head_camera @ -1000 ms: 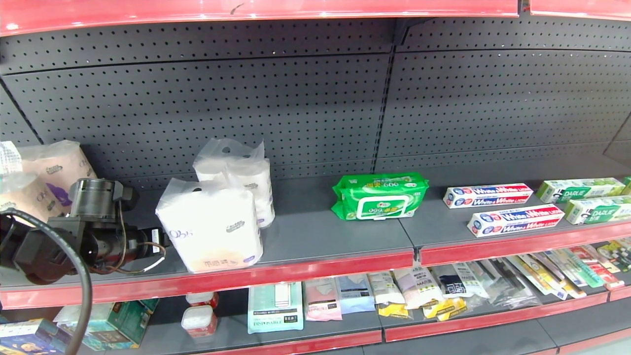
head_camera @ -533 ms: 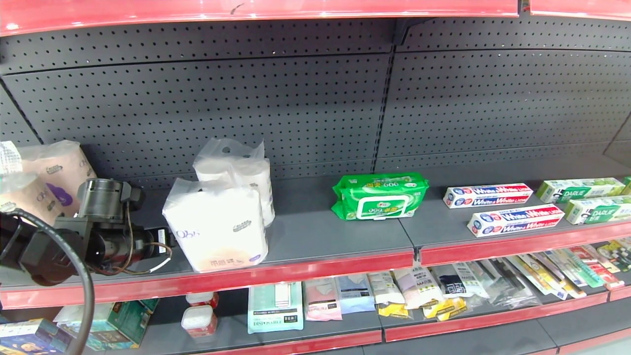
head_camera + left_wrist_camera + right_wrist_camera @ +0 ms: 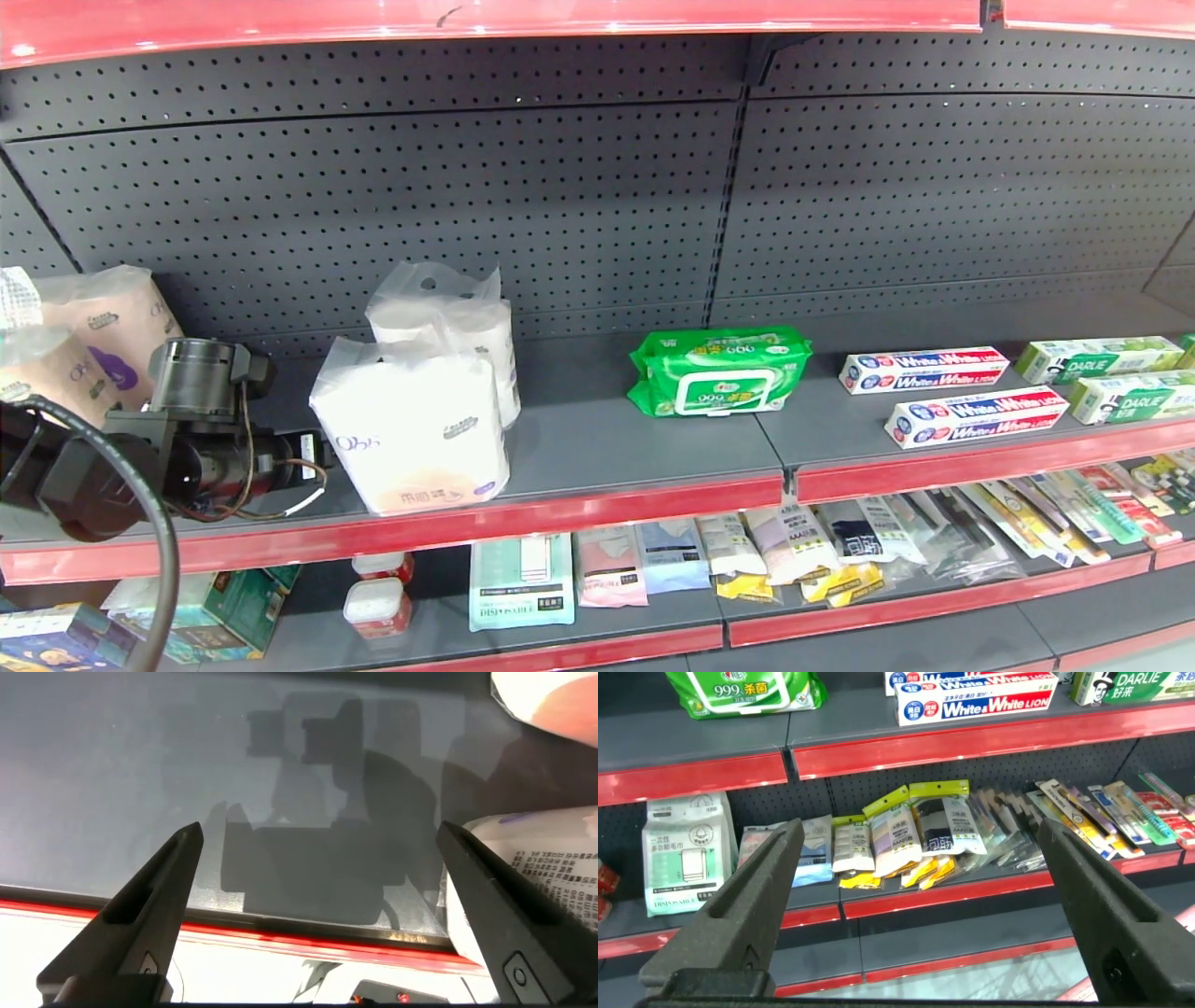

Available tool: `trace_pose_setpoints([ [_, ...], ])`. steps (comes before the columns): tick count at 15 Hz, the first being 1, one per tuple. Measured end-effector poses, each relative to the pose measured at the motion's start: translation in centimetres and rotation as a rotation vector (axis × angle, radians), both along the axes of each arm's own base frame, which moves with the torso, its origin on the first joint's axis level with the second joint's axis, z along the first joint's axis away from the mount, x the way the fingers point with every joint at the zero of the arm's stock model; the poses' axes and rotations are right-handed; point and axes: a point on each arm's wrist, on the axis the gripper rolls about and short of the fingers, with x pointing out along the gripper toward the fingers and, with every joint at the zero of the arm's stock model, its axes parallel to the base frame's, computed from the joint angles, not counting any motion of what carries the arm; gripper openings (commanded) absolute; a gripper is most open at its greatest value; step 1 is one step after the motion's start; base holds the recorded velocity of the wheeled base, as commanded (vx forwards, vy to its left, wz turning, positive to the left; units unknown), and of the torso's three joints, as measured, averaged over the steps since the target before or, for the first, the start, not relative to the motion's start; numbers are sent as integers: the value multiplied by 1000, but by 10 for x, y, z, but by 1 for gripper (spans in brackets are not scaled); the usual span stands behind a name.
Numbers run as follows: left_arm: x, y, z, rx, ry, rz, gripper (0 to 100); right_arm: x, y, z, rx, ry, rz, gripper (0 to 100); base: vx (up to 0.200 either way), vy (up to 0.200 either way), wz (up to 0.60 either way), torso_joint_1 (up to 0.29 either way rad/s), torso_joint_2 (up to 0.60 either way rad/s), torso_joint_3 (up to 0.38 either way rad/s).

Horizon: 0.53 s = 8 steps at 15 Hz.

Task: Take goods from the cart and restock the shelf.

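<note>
The left hand (image 3: 320, 838) is apart at the shelf (image 3: 616, 439) front edge, beside the toilet paper pack (image 3: 411, 434). The right hand (image 3: 920, 831) is apart too.

The left arm (image 3: 187, 457) stands farther right along the shelf (image 3: 607, 439) than a second ago, and the front tissue pack (image 3: 411, 434) has slid right with it, ahead of the arm's tip. Most of that shift comes in the first half second (the last half second adds only a slight nudge). The pack's right side now covers more of the rear tissue pack (image 3: 448, 327), and its upper edge sits a little higher.
</note>
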Motion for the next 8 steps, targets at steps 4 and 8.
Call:
trace_pose_setpoints([
  [4, 0, 1, 1, 2, -3, 6, 100, 0, 0, 0, 0, 0, 0, 100, 0, 0, 0, 0, 0, 0],
  [8, -1, -1, 1, 6, -4, 3, 100, 0, 0, 0, 0, 0, 0, 100, 0, 0, 0, 0, 0, 0],
])
